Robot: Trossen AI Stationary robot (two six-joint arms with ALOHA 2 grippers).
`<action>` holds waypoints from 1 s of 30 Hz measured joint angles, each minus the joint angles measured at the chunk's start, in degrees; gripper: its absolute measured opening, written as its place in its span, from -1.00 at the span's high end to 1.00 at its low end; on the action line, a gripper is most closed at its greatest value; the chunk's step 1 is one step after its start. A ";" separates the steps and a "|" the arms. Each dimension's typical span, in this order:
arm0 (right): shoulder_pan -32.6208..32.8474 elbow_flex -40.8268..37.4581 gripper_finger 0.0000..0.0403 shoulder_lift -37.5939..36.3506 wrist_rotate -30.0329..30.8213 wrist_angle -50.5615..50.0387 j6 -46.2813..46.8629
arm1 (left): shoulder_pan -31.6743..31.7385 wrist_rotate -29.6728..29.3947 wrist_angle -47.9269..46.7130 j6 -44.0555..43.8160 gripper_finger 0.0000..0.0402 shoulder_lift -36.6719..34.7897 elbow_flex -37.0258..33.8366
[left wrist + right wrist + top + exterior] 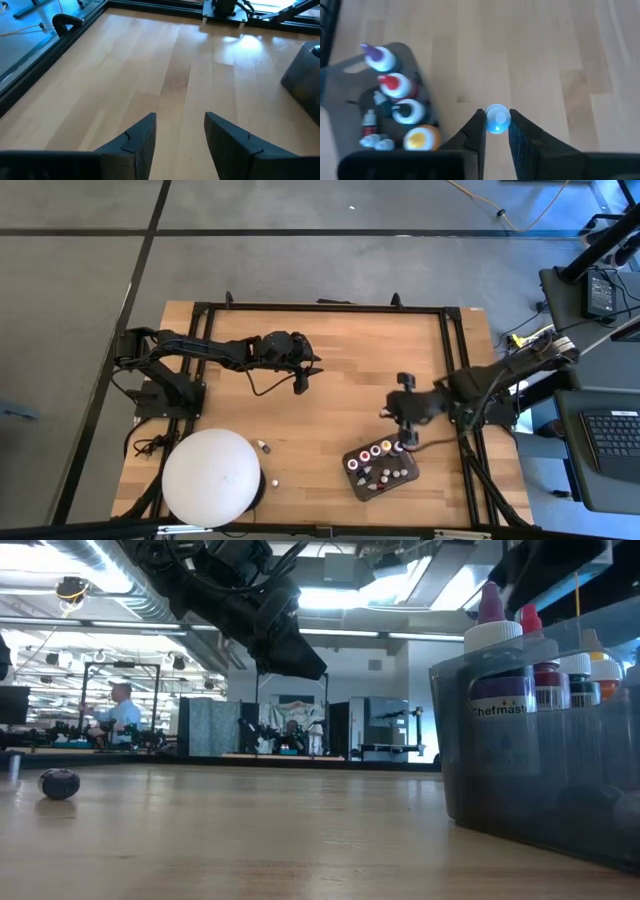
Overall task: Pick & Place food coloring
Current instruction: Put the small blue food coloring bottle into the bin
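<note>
My right pincer (497, 131) grips a blue-capped food coloring bottle (497, 119) just below its cap, above bare surface (330, 370) beside the tray (356, 483) at the high view's lower right; it looks light, rigid and slick, so I'd pinch the body. I count five upright bottles along the tray's edge, more lying inside, two strays by the white dome (212, 476); my left pincer (179, 131) hangs parted and empty, upper centre.

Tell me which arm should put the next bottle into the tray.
Right. The right gripper is shut on a blue-capped bottle and sits just beside the tray. The left gripper hangs open and empty over bare wood near the table's middle, farther from the tray.
</note>
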 joint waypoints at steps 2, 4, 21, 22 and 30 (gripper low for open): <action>3.71 0.77 0.68 -0.34 2.74 -1.27 4.45 | 0.00 -0.02 -0.05 0.02 0.20 0.00 0.00; 7.20 1.17 0.67 -0.35 4.67 -1.65 8.64 | 0.00 -0.01 -0.04 0.00 0.20 0.00 0.00; 30.13 1.61 0.67 3.47 8.21 3.79 30.07 | 0.00 0.00 -0.03 0.00 0.20 0.00 0.00; 30.82 1.61 0.67 4.60 9.50 3.72 30.77 | 0.00 0.00 -0.03 0.00 0.20 0.00 0.00; 31.84 1.61 0.64 15.62 15.30 3.61 38.07 | 0.00 0.00 -0.03 0.00 0.18 0.00 0.00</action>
